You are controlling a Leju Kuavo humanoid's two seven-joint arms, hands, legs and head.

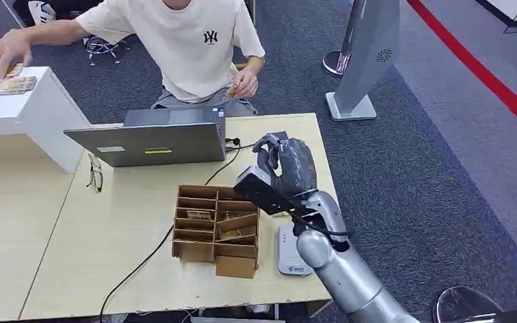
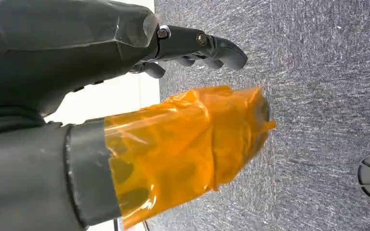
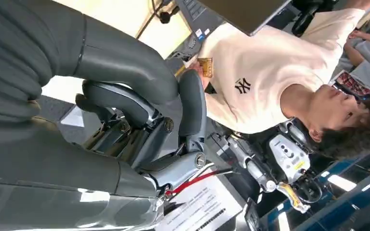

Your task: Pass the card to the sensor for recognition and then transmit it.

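The right hand hangs raised over the surface's right edge, fingers curled in on nothing that I can see. A card sits pinched in the person's hand beyond the far edge, ahead of the right hand. The left hand hangs over carpet, fingers apart.

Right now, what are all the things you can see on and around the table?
table: one, pale wood, in front of the robot.
laptop: one, grey, open at the table's far edge.
divided box: one, brown cardboard, table middle, cards in some slots.
sensor: one, white, flat on the table beside the box.
glasses: one pair, beside the laptop.
cable: one, black, across the table.
white counter: one, far side, a card stack on top.
person: one, cream shirt, behind the laptop, card in hand.
right hand: grey, raised above the table, fingers curled, empty.
left hand: dark, over the carpet.
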